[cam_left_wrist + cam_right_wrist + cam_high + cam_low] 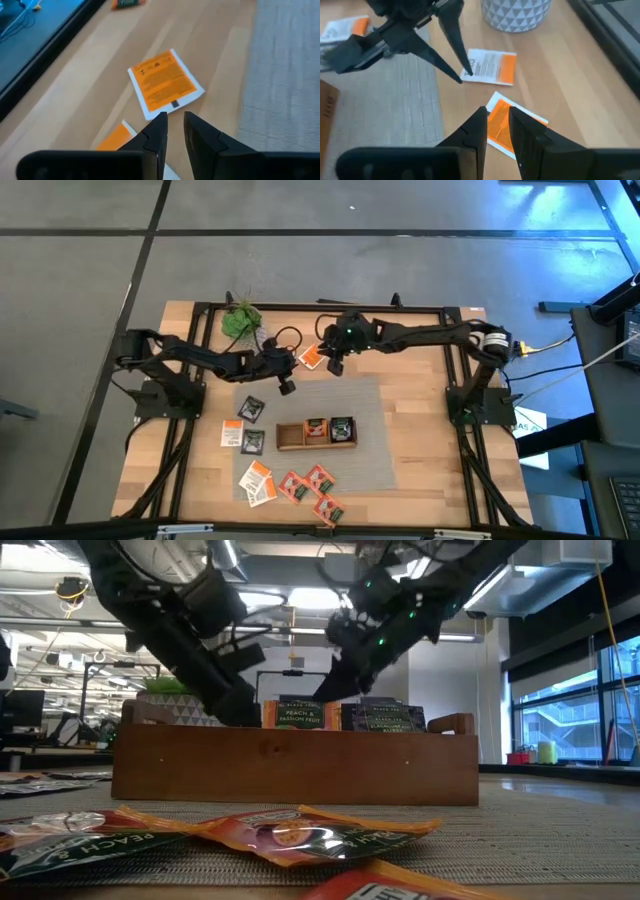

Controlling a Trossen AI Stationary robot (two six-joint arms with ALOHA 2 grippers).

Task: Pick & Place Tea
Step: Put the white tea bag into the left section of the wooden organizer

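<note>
We note both arms reaching to the far side of the table (420, 420), near the potted plant (240, 320). The left gripper (172, 127) hangs just above the wood, fingers (159, 131) set a narrow gap apart with nothing between them, tips pointing at a white-and-orange sachet (166, 82) lying flat just beyond them. The right gripper (496, 120) hangs over a second orange sachet (507, 127) beside the first, fingers likewise narrowly parted and empty; we cannot tell whether the tips touch it. In the right wrist view the left gripper's tips come down at the edge of the white-and-orange sachet, close to the plant's white pot (515, 14). The wooden tray (317, 434) sits on the grey mat (375, 460), with sachets standing in two of its compartments. More tea sachets (290, 485) lie loose on the near side.
</note>
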